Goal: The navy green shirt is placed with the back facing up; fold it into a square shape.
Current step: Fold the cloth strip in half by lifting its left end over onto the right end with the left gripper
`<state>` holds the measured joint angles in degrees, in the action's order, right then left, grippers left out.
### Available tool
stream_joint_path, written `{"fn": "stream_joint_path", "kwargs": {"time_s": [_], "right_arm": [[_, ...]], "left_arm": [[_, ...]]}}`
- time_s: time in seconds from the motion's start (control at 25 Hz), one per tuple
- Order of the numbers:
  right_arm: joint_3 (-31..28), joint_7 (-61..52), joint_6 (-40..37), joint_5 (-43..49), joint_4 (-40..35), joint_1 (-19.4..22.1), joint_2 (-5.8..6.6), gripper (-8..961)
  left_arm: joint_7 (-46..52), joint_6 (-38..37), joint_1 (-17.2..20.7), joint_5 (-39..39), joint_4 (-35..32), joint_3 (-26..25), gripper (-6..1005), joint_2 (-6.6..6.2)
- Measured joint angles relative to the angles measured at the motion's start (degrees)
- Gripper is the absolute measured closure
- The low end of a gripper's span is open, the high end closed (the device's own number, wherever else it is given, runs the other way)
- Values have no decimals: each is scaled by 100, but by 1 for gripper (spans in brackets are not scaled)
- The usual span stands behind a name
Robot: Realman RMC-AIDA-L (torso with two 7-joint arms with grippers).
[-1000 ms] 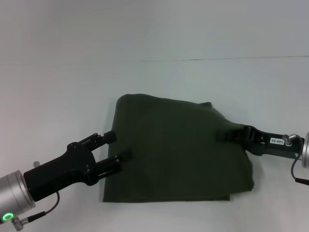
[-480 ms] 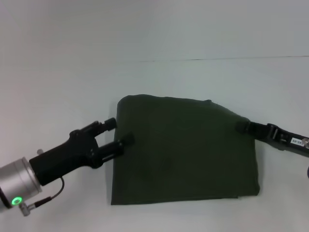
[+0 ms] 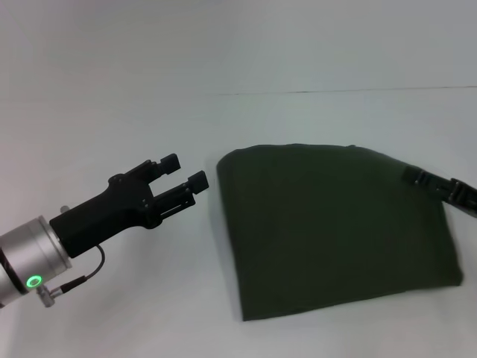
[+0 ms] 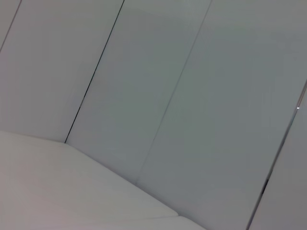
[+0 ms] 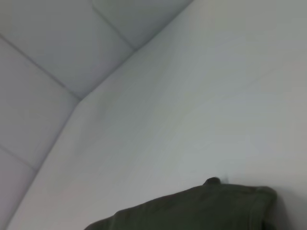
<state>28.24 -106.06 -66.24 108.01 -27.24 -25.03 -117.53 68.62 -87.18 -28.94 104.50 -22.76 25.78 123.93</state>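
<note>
The left gripper (image 3: 185, 172) hovers over the white tabletop (image 3: 112, 134) just beside the left edge of the navy green shirt (image 3: 335, 224), its two black fingers spread apart with nothing between them and pointing toward the shirt. The shirt lies folded into a rough rectangle — flat, with a rounded far-left corner and a straight near edge. At the shirt's far right corner sits the right gripper (image 3: 411, 175), its tip touching the fabric edge; whether it is pinching the cloth or merely resting there cannot be told. In the right wrist view, a folded corner of the shirt (image 5: 201, 211) shows against the pale tabletop (image 5: 192, 96) — beyond it, panelled wall.
</note>
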Motion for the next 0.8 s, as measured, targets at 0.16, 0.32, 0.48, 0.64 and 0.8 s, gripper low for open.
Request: {"fn": "stream_joint_path", "kwargs": {"time_s": [0.16,0.32,0.48,0.64,0.8], "right_arm": [[-15,5,105,1,-1,-34,23,137],[52,4,373,35,19,-128,0,95],[209,-28,448,45,33,-189,-13,96],[232,-58,339,45,48,-220,6,97],[254,-144,220,45,48,-262,-7,96]], "left_arm": [[3,108,-41,-1,-1,-2,215,0],[5,153,-64,-1,-7,-3,216,-1],[8,157,-68,-1,-3,-3,216,-1],[25,166,-38,0,0,-3,217,-1],[79,167,-28,0,0,-3,217,-1]]}}
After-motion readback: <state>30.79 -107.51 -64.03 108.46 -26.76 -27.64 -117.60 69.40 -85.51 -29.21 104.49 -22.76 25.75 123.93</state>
